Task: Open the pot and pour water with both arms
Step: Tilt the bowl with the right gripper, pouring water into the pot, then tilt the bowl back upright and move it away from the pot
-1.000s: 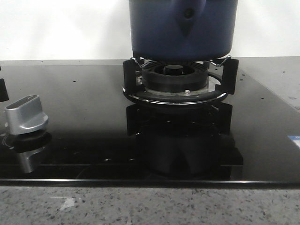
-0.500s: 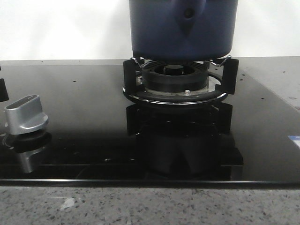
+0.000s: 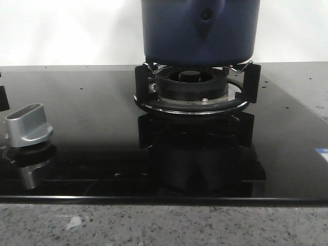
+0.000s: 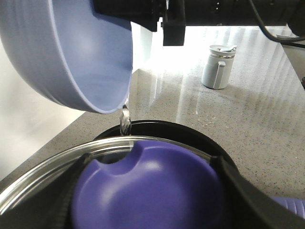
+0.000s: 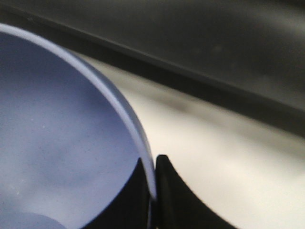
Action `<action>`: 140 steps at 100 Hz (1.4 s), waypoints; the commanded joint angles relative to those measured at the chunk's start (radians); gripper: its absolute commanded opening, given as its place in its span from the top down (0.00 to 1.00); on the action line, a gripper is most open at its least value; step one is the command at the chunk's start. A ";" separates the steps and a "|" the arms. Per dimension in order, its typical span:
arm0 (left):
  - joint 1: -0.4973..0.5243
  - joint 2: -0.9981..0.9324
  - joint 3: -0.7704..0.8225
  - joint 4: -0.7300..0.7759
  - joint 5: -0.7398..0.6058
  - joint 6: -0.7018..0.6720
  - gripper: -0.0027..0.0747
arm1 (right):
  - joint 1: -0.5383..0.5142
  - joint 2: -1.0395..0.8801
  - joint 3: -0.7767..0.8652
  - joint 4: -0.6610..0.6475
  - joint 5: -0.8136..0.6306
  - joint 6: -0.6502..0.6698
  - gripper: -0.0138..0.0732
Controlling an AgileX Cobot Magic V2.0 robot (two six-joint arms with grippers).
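Pot: you see the large dark blue matte round pot (image 3: pixel 200 31) on the black burner stand (image 3: pixel 197 89), its tapered handle mount with a small hole facing you.
Hob: the glossy black glass hob (image 3: pixel 92 128) carries the burner; a silver knob (image 3: pixel 28 125) stands at your left.
Bowl: the lighter blue round bowl (image 4: pixel 66 52) is tilted over the pot's open rim (image 4: pixel 181 131), and a thin stream of water (image 4: pixel 125 119) falls from its lip.
Lid: the clear glass lid with a blue middle part (image 4: pixel 147 186) fills the left wrist view, beside the pot.
Right gripper (image 5: pixel 151 191): clenched on the bowl's rim, one finger each side.
Left gripper: closed on the lid.
Jug: a small grey jug (image 4: pixel 217 67) stands far back on the counter.
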 commanded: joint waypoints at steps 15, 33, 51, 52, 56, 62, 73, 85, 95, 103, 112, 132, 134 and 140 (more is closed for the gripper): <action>0.002 -0.055 -0.038 -0.106 0.017 -0.008 0.56 | -0.001 -0.046 -0.037 -0.091 -0.150 -0.004 0.89; 0.002 -0.055 -0.038 -0.106 0.017 -0.008 0.56 | -0.001 -0.046 -0.037 -0.163 -0.179 -0.004 0.89; 0.002 -0.055 -0.038 -0.106 0.017 -0.008 0.56 | -0.001 -0.046 -0.037 -0.233 -0.218 -0.004 0.89; 0.002 -0.055 -0.038 -0.106 0.017 -0.008 0.56 | -0.001 -0.046 -0.037 -0.237 -0.219 -0.004 0.89; 0.002 -0.055 -0.038 -0.106 0.017 -0.008 0.56 | -0.001 -0.046 -0.037 -0.249 -0.224 -0.004 0.89; 0.002 -0.055 -0.038 -0.106 0.017 -0.008 0.56 | -0.001 -0.046 -0.037 -0.259 -0.228 -0.006 0.89; 0.002 -0.055 -0.038 -0.106 0.017 -0.008 0.56 | -0.001 -0.046 -0.037 -0.272 -0.233 -0.008 0.89; 0.002 -0.055 -0.038 -0.106 0.017 -0.008 0.56 | -0.003 -0.046 -0.037 -0.304 -0.242 -0.009 0.89; 0.002 -0.055 -0.038 -0.106 0.017 -0.008 0.56 | -0.003 -0.046 -0.037 -0.308 -0.263 -0.043 0.89; 0.002 -0.055 -0.038 -0.106 0.017 -0.008 0.56 | -0.003 -0.046 -0.037 -0.309 -0.274 -0.067 0.89; 0.002 -0.055 -0.038 -0.106 0.017 -0.008 0.56 | -0.003 -0.048 -0.037 -0.309 -0.275 -0.084 0.89; 0.002 -0.055 -0.038 -0.106 0.017 -0.008 0.56 | -0.003 -0.048 -0.037 -0.316 -0.280 -0.099 0.89; 0.002 -0.055 -0.038 -0.106 0.017 -0.008 0.56 | -0.003 -0.048 -0.037 -0.316 -0.281 -0.104 0.89; 0.002 -0.055 -0.038 -0.106 0.017 -0.008 0.56 | -0.003 -0.048 -0.037 -0.316 -0.295 -0.121 0.89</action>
